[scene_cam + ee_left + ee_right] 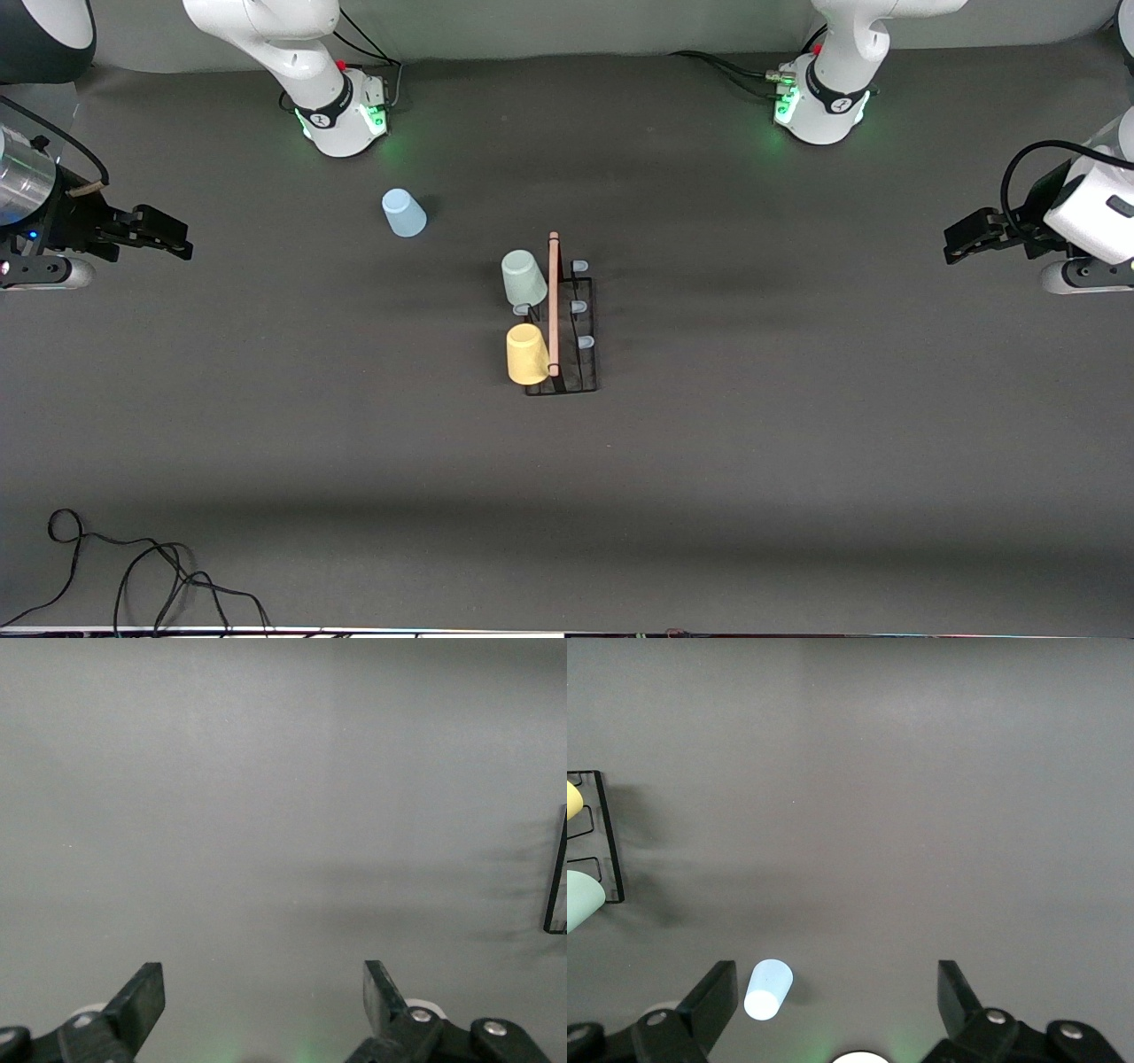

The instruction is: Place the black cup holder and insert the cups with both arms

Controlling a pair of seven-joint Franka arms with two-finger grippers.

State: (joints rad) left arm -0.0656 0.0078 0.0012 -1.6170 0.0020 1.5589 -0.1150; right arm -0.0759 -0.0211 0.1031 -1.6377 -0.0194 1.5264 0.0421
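Grippers (264,997) (837,997) open, no legible text

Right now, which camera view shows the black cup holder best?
The front view: the whole black cup holder shows there, with its wooden handle, the capped prongs, and the green cup and yellow cup on it. The left wrist view catches only one wire edge; the right wrist view shows one end of its base.
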